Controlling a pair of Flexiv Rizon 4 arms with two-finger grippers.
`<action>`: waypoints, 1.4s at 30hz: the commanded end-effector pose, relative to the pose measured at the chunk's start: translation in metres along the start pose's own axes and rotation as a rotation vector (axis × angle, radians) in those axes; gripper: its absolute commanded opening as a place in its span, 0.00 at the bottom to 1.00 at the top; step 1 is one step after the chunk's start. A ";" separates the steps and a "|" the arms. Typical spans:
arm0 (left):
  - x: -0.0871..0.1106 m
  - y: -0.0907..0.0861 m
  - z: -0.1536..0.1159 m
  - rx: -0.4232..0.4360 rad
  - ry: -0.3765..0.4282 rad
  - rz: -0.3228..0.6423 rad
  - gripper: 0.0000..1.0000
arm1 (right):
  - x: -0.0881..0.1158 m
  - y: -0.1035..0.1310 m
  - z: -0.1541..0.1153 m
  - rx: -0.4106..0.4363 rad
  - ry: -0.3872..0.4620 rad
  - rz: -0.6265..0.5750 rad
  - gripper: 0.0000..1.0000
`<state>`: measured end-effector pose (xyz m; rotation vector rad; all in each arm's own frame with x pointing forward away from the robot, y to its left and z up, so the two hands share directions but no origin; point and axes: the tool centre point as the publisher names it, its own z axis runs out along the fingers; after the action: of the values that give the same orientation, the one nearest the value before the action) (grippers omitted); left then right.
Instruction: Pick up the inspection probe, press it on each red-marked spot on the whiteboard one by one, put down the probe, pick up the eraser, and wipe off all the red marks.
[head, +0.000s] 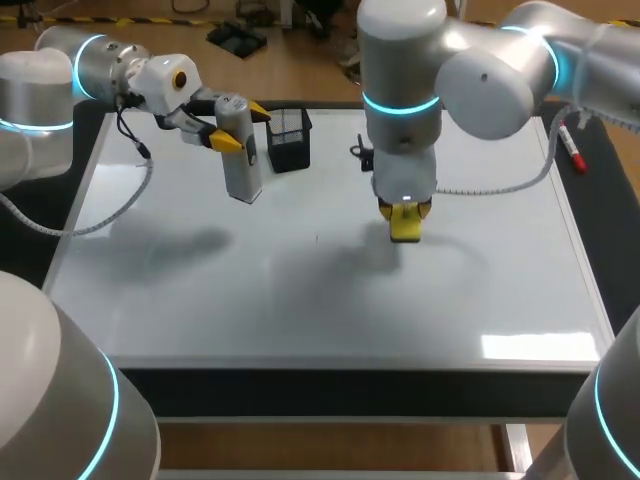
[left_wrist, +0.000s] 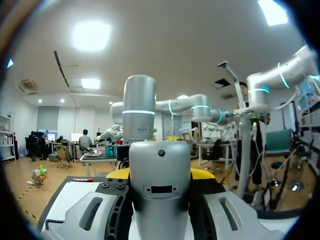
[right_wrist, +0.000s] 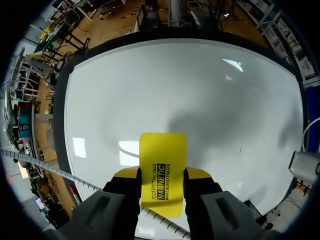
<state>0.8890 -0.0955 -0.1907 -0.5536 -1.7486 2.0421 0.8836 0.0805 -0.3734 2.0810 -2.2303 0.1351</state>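
Glossy whiteboard (head: 300, 300) on dark table (head: 330, 390), black mesh holder (head: 289, 140) at its far edge, red marker (head: 572, 146) alongside

The left gripper (left_wrist: 160, 174) has its jaws clamped on the silver inspection probe (left_wrist: 160, 200).

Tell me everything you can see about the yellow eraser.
The eraser is a flat yellow block, rectangular with rounded corners. The face that shows is smooth and carries black print. The right gripper is shut on it, one finger on each long side, and it sticks out ahead of the fingertips. It points down at the middle of the whiteboard. It is held clear of the board.
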 end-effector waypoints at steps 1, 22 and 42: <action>0.000 -0.002 0.000 -0.003 0.002 -0.001 0.00 | -0.005 -0.037 0.005 -0.029 0.004 -0.001 0.00; 0.000 -0.002 0.000 -0.003 0.002 -0.001 0.00 | -0.042 -0.140 0.015 -0.006 -0.037 -0.012 0.00; 0.000 -0.002 0.000 -0.003 0.002 -0.001 0.00 | -0.060 -0.168 0.025 -0.038 -0.048 -0.075 0.00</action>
<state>0.8890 -0.0956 -0.1907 -0.5537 -1.7484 2.0422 1.0486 0.1219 -0.4036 2.1762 -2.1715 0.0426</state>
